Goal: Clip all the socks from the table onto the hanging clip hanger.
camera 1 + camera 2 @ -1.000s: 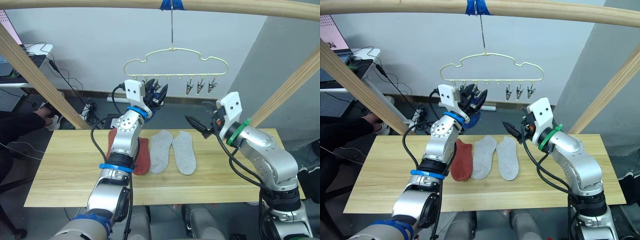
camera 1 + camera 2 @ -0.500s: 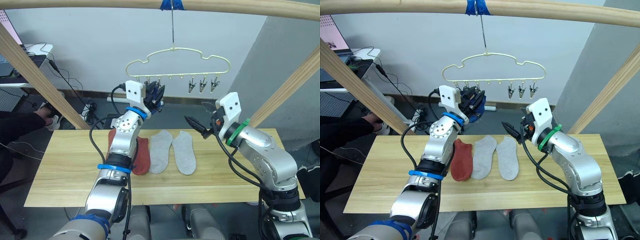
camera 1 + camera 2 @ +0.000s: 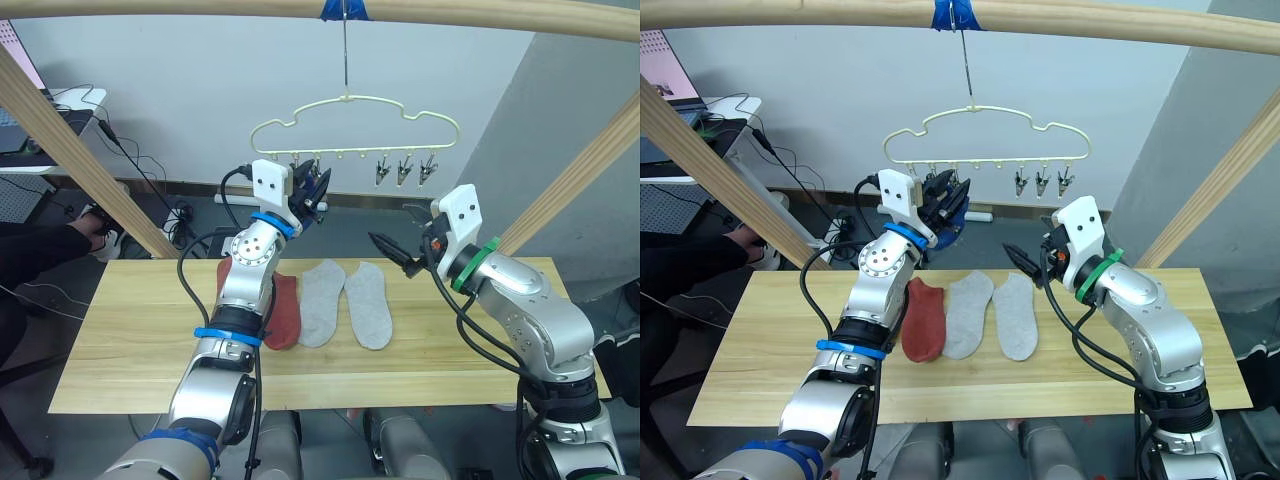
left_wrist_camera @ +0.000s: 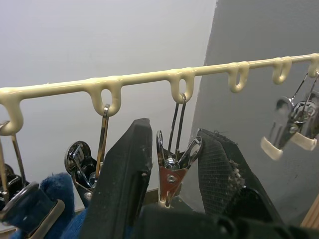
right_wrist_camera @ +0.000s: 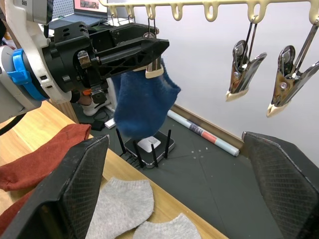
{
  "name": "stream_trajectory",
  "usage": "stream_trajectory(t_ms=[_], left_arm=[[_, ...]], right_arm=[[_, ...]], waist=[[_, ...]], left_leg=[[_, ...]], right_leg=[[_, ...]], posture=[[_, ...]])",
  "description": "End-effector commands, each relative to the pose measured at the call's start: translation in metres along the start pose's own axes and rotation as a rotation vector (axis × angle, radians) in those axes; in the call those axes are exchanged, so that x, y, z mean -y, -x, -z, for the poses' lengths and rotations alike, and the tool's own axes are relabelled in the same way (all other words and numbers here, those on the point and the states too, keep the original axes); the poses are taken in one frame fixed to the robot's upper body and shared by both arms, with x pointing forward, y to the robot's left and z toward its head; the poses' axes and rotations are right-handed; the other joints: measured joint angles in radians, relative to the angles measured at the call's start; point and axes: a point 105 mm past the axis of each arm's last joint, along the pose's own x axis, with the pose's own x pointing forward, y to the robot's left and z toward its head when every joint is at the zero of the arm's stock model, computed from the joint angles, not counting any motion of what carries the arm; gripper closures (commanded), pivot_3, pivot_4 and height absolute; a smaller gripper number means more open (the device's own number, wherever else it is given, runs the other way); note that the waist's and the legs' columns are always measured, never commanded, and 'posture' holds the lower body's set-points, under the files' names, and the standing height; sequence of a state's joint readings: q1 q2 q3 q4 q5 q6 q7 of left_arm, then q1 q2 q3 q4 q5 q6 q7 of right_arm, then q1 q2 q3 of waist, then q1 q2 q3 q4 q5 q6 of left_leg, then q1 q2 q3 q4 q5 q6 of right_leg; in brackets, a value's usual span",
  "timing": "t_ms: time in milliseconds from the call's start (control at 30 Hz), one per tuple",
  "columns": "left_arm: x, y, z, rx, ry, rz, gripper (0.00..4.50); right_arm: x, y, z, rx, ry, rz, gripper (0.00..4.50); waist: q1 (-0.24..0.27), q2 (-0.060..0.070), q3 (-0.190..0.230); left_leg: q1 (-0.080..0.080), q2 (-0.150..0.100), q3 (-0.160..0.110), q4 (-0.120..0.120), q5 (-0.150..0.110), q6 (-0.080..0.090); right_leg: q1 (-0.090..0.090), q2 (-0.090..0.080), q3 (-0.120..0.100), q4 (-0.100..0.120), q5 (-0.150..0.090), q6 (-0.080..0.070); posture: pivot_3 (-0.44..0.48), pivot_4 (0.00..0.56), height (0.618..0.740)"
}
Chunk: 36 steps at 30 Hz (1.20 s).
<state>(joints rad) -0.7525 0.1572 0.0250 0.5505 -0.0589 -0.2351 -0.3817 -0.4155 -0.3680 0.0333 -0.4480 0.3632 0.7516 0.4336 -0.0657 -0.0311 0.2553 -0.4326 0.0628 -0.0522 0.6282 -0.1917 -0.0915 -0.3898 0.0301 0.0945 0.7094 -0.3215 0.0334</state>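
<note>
The pale-yellow clip hanger (image 3: 355, 100) hangs from the top beam. My left gripper (image 3: 315, 190) is raised to its lower bar, part open around a silver clip (image 4: 172, 167) that sits between the two fingers. A royal blue sock (image 5: 142, 102) hangs from a neighbouring clip just beside that gripper. On the table (image 3: 130, 350) lie a rust-red sock (image 3: 285, 310), a second red one (image 3: 224, 280) partly behind my left arm, and two grey socks (image 3: 322, 300) (image 3: 368, 303). My right gripper (image 3: 392, 228) hovers open above the right grey sock, holding nothing.
Three bare clips (image 3: 405, 170) hang on the hanger's right side. Thick wooden frame poles slant down at the left (image 3: 80, 160) and right (image 3: 580, 170), under a top beam (image 3: 200, 8). A person's leg (image 3: 40, 250) shows at the far left. A power strip (image 5: 149, 144) lies on the floor.
My left gripper's fingers have drawn in from a spread stance towards the clip, and the hanger has swung slightly right. The right arm has stayed put.
</note>
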Motion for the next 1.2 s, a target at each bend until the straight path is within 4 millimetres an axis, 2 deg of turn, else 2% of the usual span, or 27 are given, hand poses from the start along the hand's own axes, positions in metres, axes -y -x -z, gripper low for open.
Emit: stream_trajectory(t_ms=[33, 67, 133, 233, 267, 400, 567, 633, 733, 900, 1100, 1200], left_arm=[[-0.001, -0.006, -0.017, 0.065, -0.028, 0.001, 3.17], [-0.001, -0.006, -0.017, 0.065, -0.026, 0.001, 3.31], [-0.001, -0.005, -0.016, 0.063, -0.024, 0.004, 3.86], [0.000, -0.004, -0.015, 0.063, -0.019, 0.006, 4.37], [0.000, -0.004, -0.015, 0.064, -0.018, 0.007, 4.48], [0.000, -0.003, -0.020, 0.079, -0.013, 0.013, 4.48], [0.003, 0.006, -0.013, -0.014, 0.140, 0.082, 4.48], [0.003, 0.013, -0.009, -0.077, 0.221, 0.134, 4.48], [-0.005, 0.027, -0.003, -0.189, 0.431, 0.186, 4.48], [-0.020, 0.046, -0.009, -0.293, 0.609, 0.243, 4.48], [-0.030, 0.055, -0.015, -0.332, 0.645, 0.247, 4.48], [-0.027, 0.057, -0.016, -0.335, 0.649, 0.247, 4.48]], right_arm=[[-0.001, 0.000, -0.013, 0.045, 0.025, -0.005, 0.00], [0.000, -0.001, -0.013, 0.045, 0.026, -0.005, 0.00], [0.000, -0.001, -0.014, 0.047, 0.026, -0.005, 0.00], [-0.001, -0.001, -0.014, 0.047, 0.026, -0.008, 0.00], [-0.001, -0.001, -0.014, 0.047, 0.026, -0.008, 0.00], [-0.002, -0.001, -0.008, 0.029, 0.026, -0.012, 0.00], [-0.012, -0.003, 0.043, -0.182, 0.061, -0.064, 0.00], [-0.016, -0.004, 0.073, -0.272, 0.063, -0.093, 0.00], [-0.014, -0.011, 0.110, -0.359, 0.095, -0.085, 0.00], [-0.012, -0.034, 0.135, -0.400, 0.097, -0.074, 0.00], [-0.008, -0.063, 0.151, -0.410, 0.090, -0.036, 0.00], [-0.013, -0.067, 0.165, -0.462, 0.090, -0.052, 0.00]], waist=[[0.000, 0.000, 0.000], [0.000, 0.000, 0.000], [0.000, 0.000, 0.000], [0.000, 0.000, 0.000], [0.000, 0.000, 0.000], [0.000, 0.000, 0.000], [-0.001, 0.000, -0.001], [-0.003, 0.000, -0.001], [-0.010, 0.000, -0.002], [-0.028, 0.000, -0.002], [-0.023, 0.000, -0.002], [-0.017, 0.000, -0.002]], left_leg=[[0.000, 0.000, 0.000, 0.000, 0.000, 0.000], [0.000, 0.000, 0.000, 0.000, 0.000, 0.000], [0.000, 0.000, 0.000, 0.000, 0.000, 0.000], [0.000, 0.000, 0.000, 0.000, 0.000, 0.000], [0.000, 0.000, 0.000, 0.000, 0.000, 0.000], [0.000, 0.000, 0.000, 0.001, 0.000, 0.000], [0.000, 0.000, 0.000, 0.001, 0.000, 0.000], [0.000, 0.000, 0.000, 0.001, 0.000, 0.000], [0.002, 0.000, 0.000, 0.001, 0.000, 0.000], [0.005, 0.001, 0.000, 0.002, 0.001, 0.000], [0.007, 0.001, 0.000, 0.001, 0.001, 0.000], [0.007, 0.001, 0.000, 0.001, 0.001, 0.000]], right_leg=[[0.000, 0.000, 0.000, 0.000, 0.000, 0.000], [0.000, 0.000, 0.000, 0.000, 0.000, 0.000], [0.000, 0.000, 0.000, 0.000, 0.000, 0.000], [0.000, 0.000, 0.000, 0.001, 0.000, 0.000], [0.000, 0.000, 0.000, 0.001, 0.000, 0.000], [0.000, 0.000, 0.000, 0.002, 0.000, 0.000], [0.000, 0.000, 0.000, 0.002, 0.000, 0.000], [0.000, 0.000, 0.000, 0.002, 0.000, 0.000], [0.000, 0.000, 0.000, 0.004, 0.000, 0.000], [0.001, 0.001, 0.001, 0.007, -0.001, 0.001], [0.003, 0.001, 0.001, 0.008, 0.000, 0.000], [0.003, 0.001, 0.001, 0.007, 0.001, -0.001]], posture=[[-0.094, 0.192, 0.740], [-0.094, 0.192, 0.740], [-0.092, 0.185, 0.740], [-0.091, 0.183, 0.740], [-0.091, 0.183, 0.740], [-0.086, 0.178, 0.740], [-0.080, 0.177, 0.740], [-0.064, 0.174, 0.740], [-0.059, 0.177, 0.740], [-0.046, 0.188, 0.740], [-0.015, 0.203, 0.740], [0.003, 0.205, 0.740]])
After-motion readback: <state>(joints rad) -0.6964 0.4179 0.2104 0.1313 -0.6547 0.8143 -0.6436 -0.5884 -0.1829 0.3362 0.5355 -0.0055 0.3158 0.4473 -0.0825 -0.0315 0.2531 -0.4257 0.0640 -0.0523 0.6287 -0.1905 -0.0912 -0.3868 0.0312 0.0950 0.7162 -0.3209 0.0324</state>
